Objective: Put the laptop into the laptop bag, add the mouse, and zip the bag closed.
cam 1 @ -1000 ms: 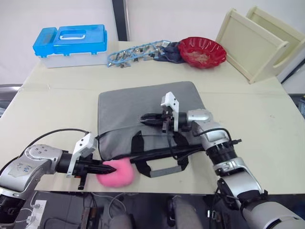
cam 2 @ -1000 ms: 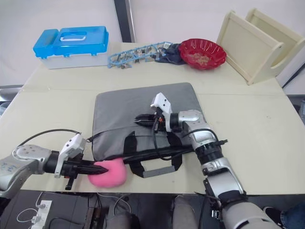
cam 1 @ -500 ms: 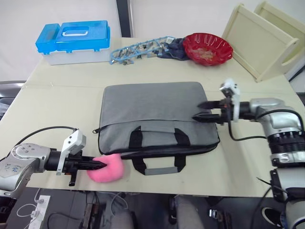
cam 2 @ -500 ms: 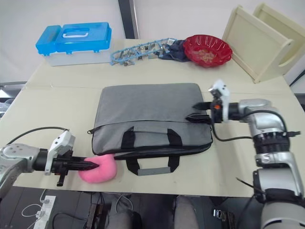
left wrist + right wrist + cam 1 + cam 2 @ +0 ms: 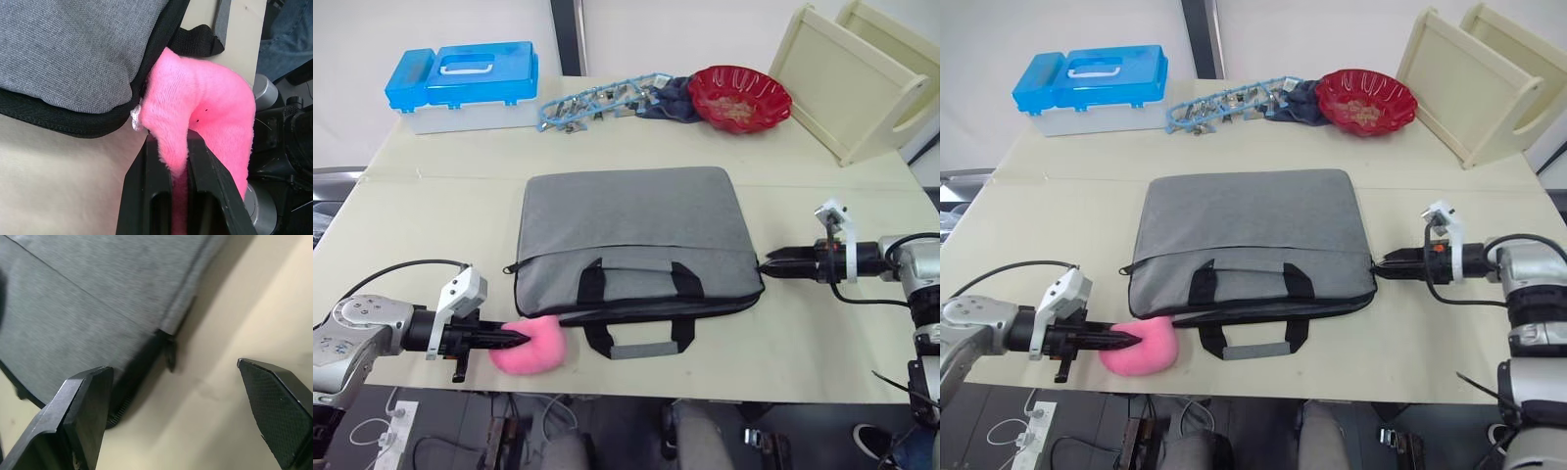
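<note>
Laptop bag (image 5: pixel 631 240) lying flat at the middle of the counter (image 5: pixel 431 211), a gripper at each of its near corners.

The left gripper (image 5: pixel 514 340) was clamped on a pink fuzzy object (image 5: pixel 530 346), which touched the bag's near left corner, beside the strap handles (image 5: pixel 634 311). The right gripper (image 5: pixel 768 264) pointed at the bag's right edge, just beside the near right corner; in the right wrist view its fingers (image 5: pixel 80 404) stood wide apart, holding nothing, with the zipper end (image 5: pixel 169 355) between them. Beyond the bag's far edge stood a blue box (image 5: pixel 460 86), a red bowl (image 5: pixel 740 98) and a cream wooden tray (image 5: pixel 847 83).
</note>
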